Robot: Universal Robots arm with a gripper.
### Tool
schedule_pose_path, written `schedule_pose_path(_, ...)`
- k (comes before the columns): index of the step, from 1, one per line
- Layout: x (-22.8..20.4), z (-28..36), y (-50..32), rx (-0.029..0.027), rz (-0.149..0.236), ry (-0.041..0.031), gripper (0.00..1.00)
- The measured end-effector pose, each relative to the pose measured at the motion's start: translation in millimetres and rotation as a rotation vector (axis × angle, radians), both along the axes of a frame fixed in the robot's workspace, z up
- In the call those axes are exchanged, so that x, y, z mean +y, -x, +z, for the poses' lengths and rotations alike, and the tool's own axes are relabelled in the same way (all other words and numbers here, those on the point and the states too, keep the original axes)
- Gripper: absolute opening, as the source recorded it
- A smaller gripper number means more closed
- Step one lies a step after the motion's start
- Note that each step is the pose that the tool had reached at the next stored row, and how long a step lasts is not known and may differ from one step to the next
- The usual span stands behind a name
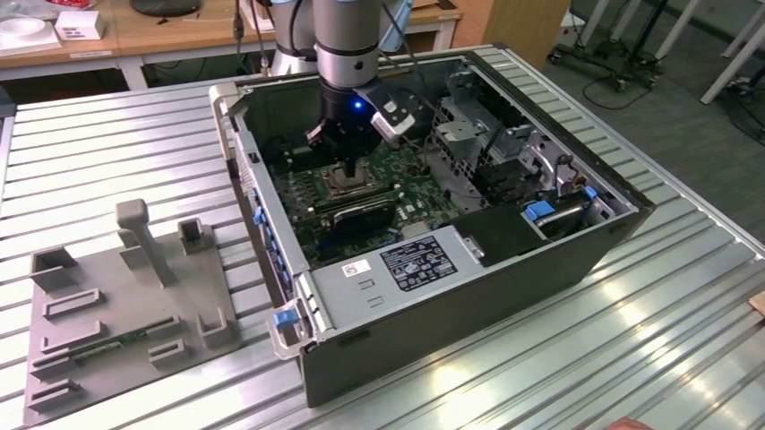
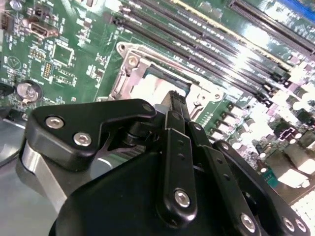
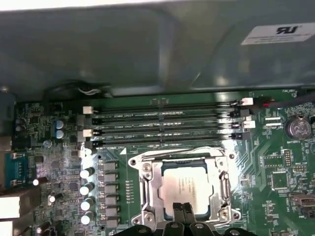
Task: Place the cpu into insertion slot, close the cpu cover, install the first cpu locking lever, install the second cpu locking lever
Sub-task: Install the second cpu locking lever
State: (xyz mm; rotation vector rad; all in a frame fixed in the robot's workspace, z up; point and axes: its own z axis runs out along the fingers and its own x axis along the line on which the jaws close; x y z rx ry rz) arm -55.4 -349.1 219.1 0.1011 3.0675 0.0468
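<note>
Exterior view looks down from afar; both wrist views hug the insertion slot [image 3: 184,187].

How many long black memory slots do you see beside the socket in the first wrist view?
4, in parallel rows: memory slots and, the last beside the insertion slot.

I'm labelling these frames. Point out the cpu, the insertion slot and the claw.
cpu [image 3: 189,189], first wrist view, middle of its pale face.
insertion slot [image 3: 146,189], first wrist view, silvery rim.
claw [image 3: 183,209], first wrist view, between its fingertips.
</note>
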Motion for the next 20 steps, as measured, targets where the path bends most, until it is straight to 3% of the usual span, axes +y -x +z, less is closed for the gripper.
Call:
schedule_pose_path(2,0.7,0.0,-3.8,0.0,0.0,0.0002,0.1)
schedule_pose_path(8,3.5,0.8,-4.2,0.001,0.0,0.0017,0.1)
schedule_pose_path(10,3.7,3.1,-4.3,0.0046,0.0,0.0023,0.1)
schedule_pose_path(14,3.7,10.5,-4.6,0.0175,0.0,0.0028,0.1)
schedule_pose_path(18,3.7,10.5,-4.8,0.0179,0.001,0.0027,0.1)
schedule_pose_path(20,3.7,10.5,-5.5,0.0177,0.02,0.0028,0.1)
